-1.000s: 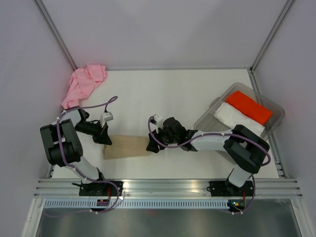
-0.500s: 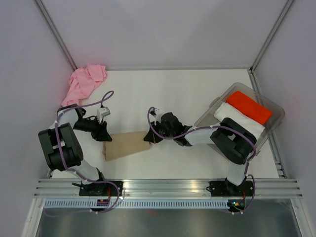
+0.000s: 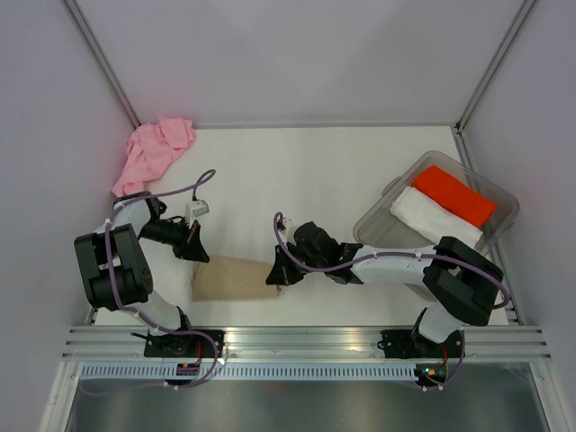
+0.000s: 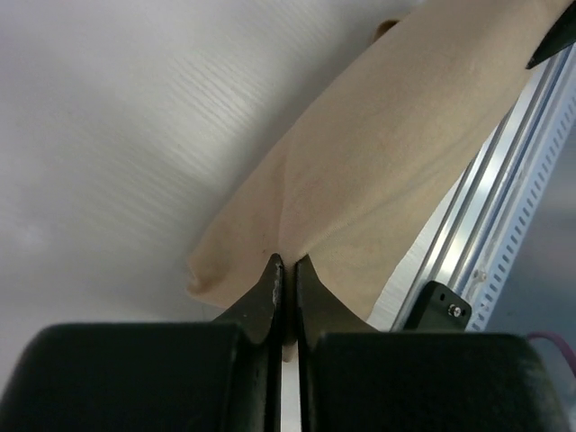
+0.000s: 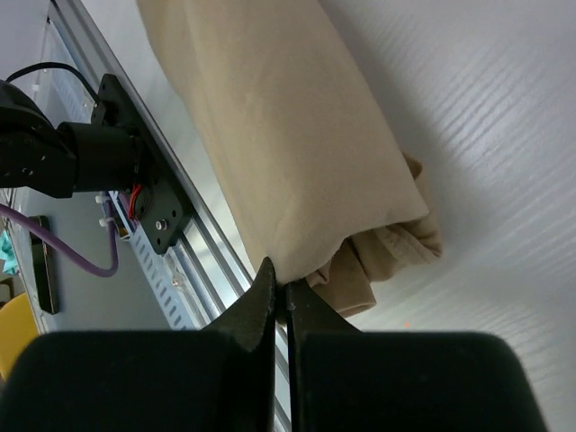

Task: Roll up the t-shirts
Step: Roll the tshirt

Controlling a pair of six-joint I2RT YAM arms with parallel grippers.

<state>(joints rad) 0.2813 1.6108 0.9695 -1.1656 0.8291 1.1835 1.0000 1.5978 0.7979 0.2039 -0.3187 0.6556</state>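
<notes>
You are holding the tan t-shirt (image 3: 232,277) at both ends. It is a narrow folded band with its held ends raised off the table (image 3: 360,171), close to the front rail (image 3: 306,335), stretching between the two sets of jaws. Your left jaws are pinching tight on the cloth near its left end, with a crease fanning out from the tips. Your right jaws are clamping the lower edge of its right end, beside some bunched cloth poking out. The pink t-shirt (image 3: 153,153) is lying crumpled in the far left corner, well apart from both.
</notes>
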